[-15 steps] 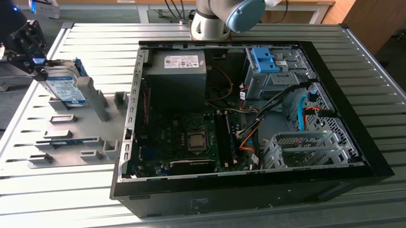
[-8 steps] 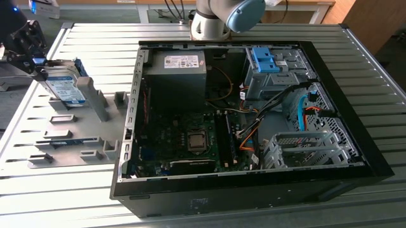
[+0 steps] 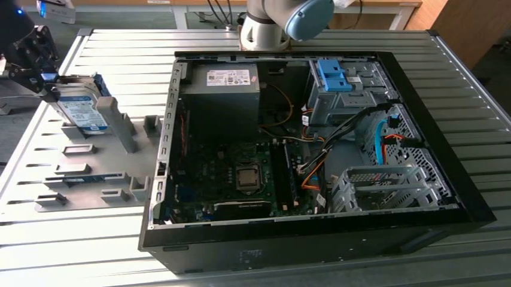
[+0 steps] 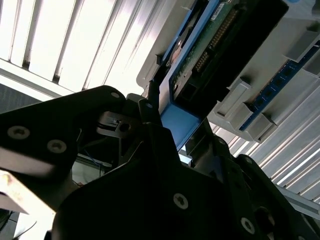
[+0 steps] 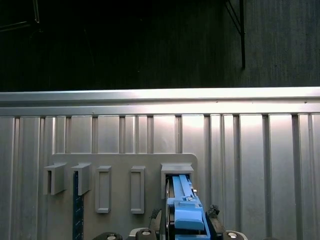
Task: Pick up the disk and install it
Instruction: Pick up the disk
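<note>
One end effector [image 5: 186, 222] is clenched on the disk [image 3: 80, 112], with its fingers [image 5: 156, 221] pressed against either side of the blue frame. The disk stands upright on its edge at a slot of the grey holder plate [image 3: 88, 161]. This plate lies on the slatted metal worktop [image 3: 447, 72], to the exterior view's left of the open computer case [image 3: 467, 206].
</note>
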